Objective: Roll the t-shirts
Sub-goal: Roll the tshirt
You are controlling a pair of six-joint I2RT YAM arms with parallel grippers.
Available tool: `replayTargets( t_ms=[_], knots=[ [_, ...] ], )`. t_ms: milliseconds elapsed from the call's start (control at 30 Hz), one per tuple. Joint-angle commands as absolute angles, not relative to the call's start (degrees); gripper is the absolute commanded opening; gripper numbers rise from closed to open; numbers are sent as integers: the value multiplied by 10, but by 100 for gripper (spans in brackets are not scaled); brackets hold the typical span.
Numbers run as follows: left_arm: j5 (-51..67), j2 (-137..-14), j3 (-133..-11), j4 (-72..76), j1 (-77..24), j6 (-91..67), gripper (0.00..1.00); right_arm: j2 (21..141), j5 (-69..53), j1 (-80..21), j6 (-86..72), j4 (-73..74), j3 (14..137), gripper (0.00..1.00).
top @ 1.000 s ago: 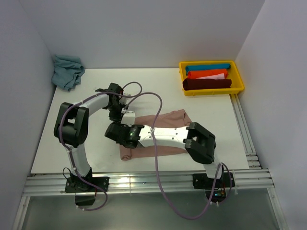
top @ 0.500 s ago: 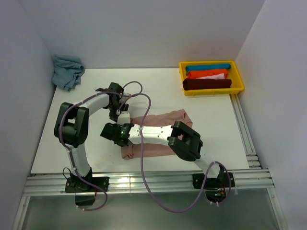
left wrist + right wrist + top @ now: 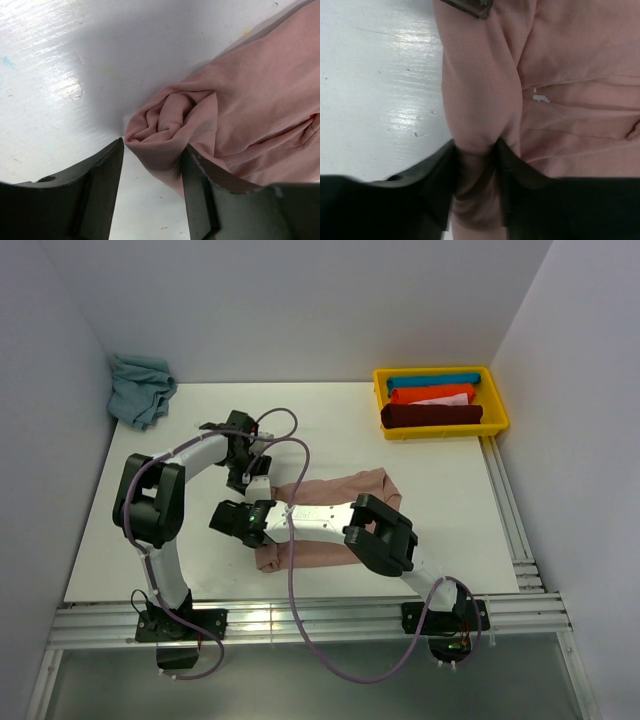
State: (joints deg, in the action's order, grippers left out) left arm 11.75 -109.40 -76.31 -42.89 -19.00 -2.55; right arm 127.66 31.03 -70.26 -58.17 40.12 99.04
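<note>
pink t-shirt caught at its rolled left end

pink t-shirt [image 3: 365,483] lies as a long folded band across the middle of the counter [image 3: 200,560], nearer the near edge than the far one. its left end is curled into a short roll, and both of my wrists sit at that end. my right arm [image 3: 330,525] stretches over the band from the near right corner and hides much of the cloth in the top view.

my left arm [image 3: 190,455] bends in from the near left corner. my left jaws stand parted on either side of the roll's far tip [image 3: 170,122]. one jaw just touches the fold's edge and the other lies against the cloth, with bare counter showing between them lower down. i cannot tell whether they press or only flank it.

my right jaws are closed on the near part of the same roll. in the right wrist view the thick pink fold [image 3: 480,100] narrows where it runs between them. a small white mark [image 3: 540,97] shows on the flat cloth beside it.

a yellow bin [image 3: 497,410] sits at the far right corner. it holds rolled shirts side by side: teal [image 3: 432,381], orange [image 3: 432,395] and dark red [image 3: 430,416]. a crumpled blue cloth [image 3: 140,388] is heaped in the far left corner against the wall.
</note>
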Motion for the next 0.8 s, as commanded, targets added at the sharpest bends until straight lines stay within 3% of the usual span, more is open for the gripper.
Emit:
replayTargets(
  t_ms=[0, 200, 467, 767],
  knots=[
    [126, -1084, -788, -420, -192, -22, 56, 1297, 287, -708, -592, 425, 984, 38],
    [156, -1066, -823, -432, -181, -19, 65, 1231, 236, -691, -582, 302, 882, 16],
    [256, -1034, -874, -474, -118, -8, 70, 1106, -17, -609, -609, -188, 624, 14],
    [278, -1012, -779, -447, -102, 28, 69, 1129, -78, -565, -729, -430, 522, 15]
  ],
)
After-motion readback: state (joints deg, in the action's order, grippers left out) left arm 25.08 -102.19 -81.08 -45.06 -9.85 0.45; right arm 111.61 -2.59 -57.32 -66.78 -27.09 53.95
